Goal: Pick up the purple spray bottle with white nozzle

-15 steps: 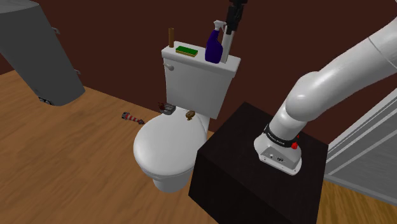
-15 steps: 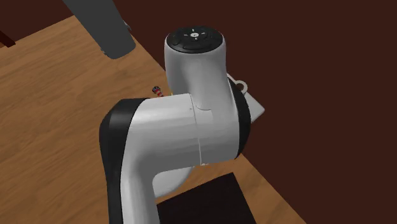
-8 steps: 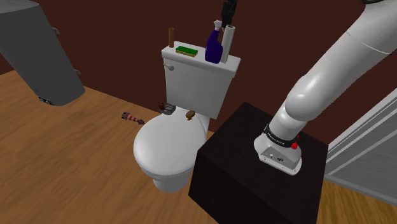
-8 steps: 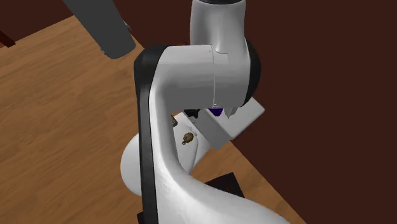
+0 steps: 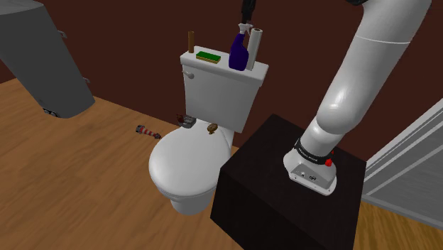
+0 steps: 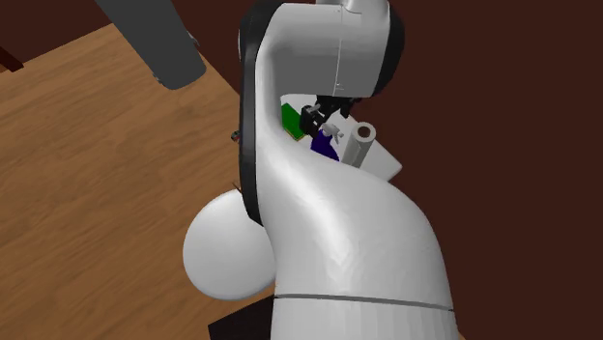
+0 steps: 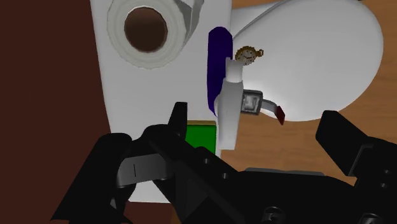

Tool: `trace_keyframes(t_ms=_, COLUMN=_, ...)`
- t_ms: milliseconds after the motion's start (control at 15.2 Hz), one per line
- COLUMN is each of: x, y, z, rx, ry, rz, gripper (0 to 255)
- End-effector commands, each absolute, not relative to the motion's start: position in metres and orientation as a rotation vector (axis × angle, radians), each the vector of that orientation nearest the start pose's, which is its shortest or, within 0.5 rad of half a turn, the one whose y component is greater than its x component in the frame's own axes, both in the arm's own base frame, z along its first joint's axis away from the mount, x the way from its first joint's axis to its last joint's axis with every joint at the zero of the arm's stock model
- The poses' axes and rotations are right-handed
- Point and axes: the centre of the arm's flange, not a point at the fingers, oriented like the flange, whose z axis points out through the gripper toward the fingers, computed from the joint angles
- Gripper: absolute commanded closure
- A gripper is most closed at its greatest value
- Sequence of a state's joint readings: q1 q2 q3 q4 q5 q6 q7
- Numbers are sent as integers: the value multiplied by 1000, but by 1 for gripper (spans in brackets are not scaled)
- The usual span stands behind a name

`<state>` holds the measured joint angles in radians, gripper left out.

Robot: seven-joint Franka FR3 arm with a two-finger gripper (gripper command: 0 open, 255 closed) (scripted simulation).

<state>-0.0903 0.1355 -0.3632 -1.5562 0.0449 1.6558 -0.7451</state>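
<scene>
– Bathroom: wood floor (image 5: 85, 185), dark red wall, white toilet (image 5: 181, 167) just beside the black stand (image 5: 291, 192).
– Target location?
– Purple spray bottle (image 5: 238, 55) with a white nozzle, upright on the tank lid (image 5: 224, 69), toward the lid's end at the shoulder view's right. Paper roll (image 5: 254, 44) stands upright just beside it on that side. Green sponge (image 5: 208, 56) lies flat on the other side, near but apart.
– Claw?
– Claw (image 5: 246, 8) hangs at the shoulder view's top edge, just above the nozzle, not touching it. In the wrist view the fingers are spread wide and clasp nothing. Seen from above, the bottle sits nearer one finger than the other.
– Anything else on the lid?
– Thin brown stick (image 5: 190, 40), upright at the far end past the sponge.
– Floor?
– One small item by the toilet base, too small to name. Grey panel (image 5: 50, 64) slants across the shoulder view's upper left.
</scene>
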Motion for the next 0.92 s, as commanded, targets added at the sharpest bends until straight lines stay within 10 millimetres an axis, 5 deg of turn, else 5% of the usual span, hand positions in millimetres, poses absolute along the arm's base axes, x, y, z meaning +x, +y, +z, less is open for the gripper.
trace_keyframes(t_ms=0, x=554, y=-255, z=566, rx=-3098, ry=-466, rz=33, gripper=0)
trace_keyframes(t_ms=594, x=554, y=-255, z=526, rx=-3098, ry=-466, rz=33, gripper=0)
trace_keyframes(t_ms=660, x=554, y=-256, z=526, rx=-3098, ry=-466, rz=33, gripper=255)
trace_keyframes(t_ms=858, x=554, y=-255, z=526, rx=-3097, ry=-466, rz=33, gripper=255)
